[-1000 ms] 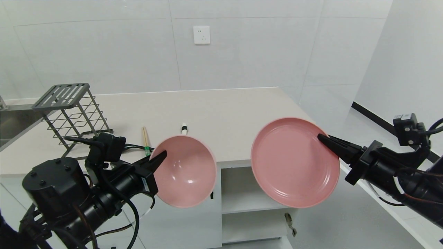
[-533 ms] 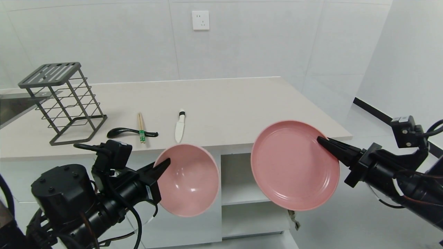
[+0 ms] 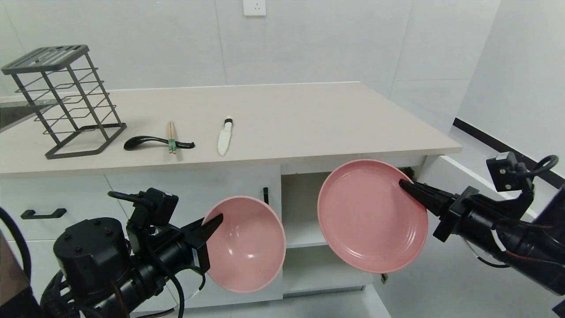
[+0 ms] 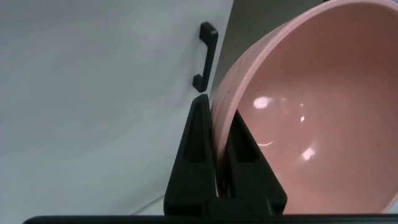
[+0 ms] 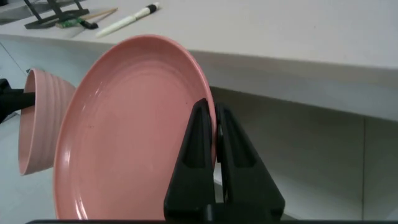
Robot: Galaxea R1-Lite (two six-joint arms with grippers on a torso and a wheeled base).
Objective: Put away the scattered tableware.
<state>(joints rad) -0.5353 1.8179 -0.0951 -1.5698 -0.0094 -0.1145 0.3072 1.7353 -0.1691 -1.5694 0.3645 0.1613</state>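
Observation:
My left gripper (image 3: 215,219) is shut on the rim of a pink bowl (image 3: 247,245), held on edge in front of the cabinet, below the counter. The wrist view shows the bowl (image 4: 311,118) pinched between the fingers (image 4: 199,155). My right gripper (image 3: 404,184) is shut on the rim of a pink plate (image 3: 368,216), held upright before the open cabinet shelf (image 3: 302,238). The plate (image 5: 130,130) fills much of the right wrist view, with the bowl (image 5: 37,118) beyond it. On the counter (image 3: 287,119) lie a black spoon (image 3: 141,142), chopsticks (image 3: 171,131) and a white knife (image 3: 225,136).
A black wire rack (image 3: 62,97) stands at the counter's left end. The cabinet door (image 3: 454,174) hangs open to the right, near my right arm. Closed drawers with black handles (image 3: 43,214) sit to the left. A wall socket (image 3: 254,6) is above.
The head camera has dropped, so the counter sits higher in the picture and the cabinet front shows. Both grippers keep their hold on the bowl and plate, now below counter level.

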